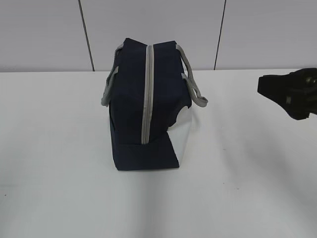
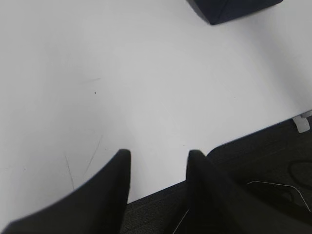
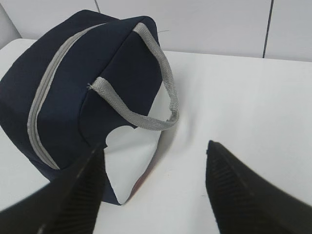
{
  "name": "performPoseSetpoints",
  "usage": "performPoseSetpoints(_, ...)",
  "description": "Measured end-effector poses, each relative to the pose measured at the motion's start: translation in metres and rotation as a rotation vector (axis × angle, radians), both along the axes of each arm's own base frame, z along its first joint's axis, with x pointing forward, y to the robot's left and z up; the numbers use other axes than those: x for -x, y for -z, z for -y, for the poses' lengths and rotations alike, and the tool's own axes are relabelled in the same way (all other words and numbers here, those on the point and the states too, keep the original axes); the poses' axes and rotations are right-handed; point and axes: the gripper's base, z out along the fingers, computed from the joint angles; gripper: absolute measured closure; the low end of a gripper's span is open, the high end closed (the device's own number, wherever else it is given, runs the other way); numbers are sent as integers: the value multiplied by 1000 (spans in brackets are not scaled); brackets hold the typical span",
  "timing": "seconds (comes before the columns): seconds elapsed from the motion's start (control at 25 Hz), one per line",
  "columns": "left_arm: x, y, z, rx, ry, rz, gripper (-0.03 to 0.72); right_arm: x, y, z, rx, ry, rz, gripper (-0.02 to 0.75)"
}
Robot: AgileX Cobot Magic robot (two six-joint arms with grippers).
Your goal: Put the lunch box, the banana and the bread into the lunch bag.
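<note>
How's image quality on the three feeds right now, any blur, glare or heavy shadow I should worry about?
Exterior view: even light, no glare, soft shadow beside the lunch bag, slightly soft overall. Left wrist view: left gripper fingers dark and blurred, table bright but readable. Right wrist view: bag sharp, right gripper fingers out of focus in the foreground.

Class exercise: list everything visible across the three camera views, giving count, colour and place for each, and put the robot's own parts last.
lunch bag: one, navy with white corner panel, grey zipper shut, grey strap handles; upright mid-table.
table: one, white; under the bag.
wall: pale grey panels; behind the table.
floor: dark; beyond the table edge, left wrist view.
left end effector: one, black, open, empty; above the table edge.
right end effector: one, black, open, empty; facing the bag's strap side.
</note>
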Motion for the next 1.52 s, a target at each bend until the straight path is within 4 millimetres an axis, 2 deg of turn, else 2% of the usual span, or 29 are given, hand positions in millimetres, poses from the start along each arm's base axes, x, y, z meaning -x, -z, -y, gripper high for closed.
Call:
performPoseSetpoints(0.44, 0, 0, 0, 0, 0, 2, 433, -7, 6, 1, 21, 27, -7, 260)
performPoseSetpoints(0.72, 0, 0, 0, 0, 0, 2, 440, -10, 10, 10, 130, 106, -18, 260)
performPoseSetpoints(0.8, 0, 0, 0, 0, 0, 2, 442, -6, 17, 12, 220, 117, -97, 260)
performPoseSetpoints(0.92, 0, 0, 0, 0, 0, 2, 447, 6, 17, 3, 315, 17, -213, 260)
performPoseSetpoints(1.04, 0, 0, 0, 0, 0, 2, 449, 18, 5, -7, 288, -102, -255, 260)
performPoseSetpoints(1.2, 0, 0, 0, 0, 0, 2, 452, 25, -7, -9, 241, -130, -250, 260)
performPoseSetpoints(1.52, 0, 0, 0, 0, 0, 2, 453, 38, -4, -5, 254, -143, -366, 260)
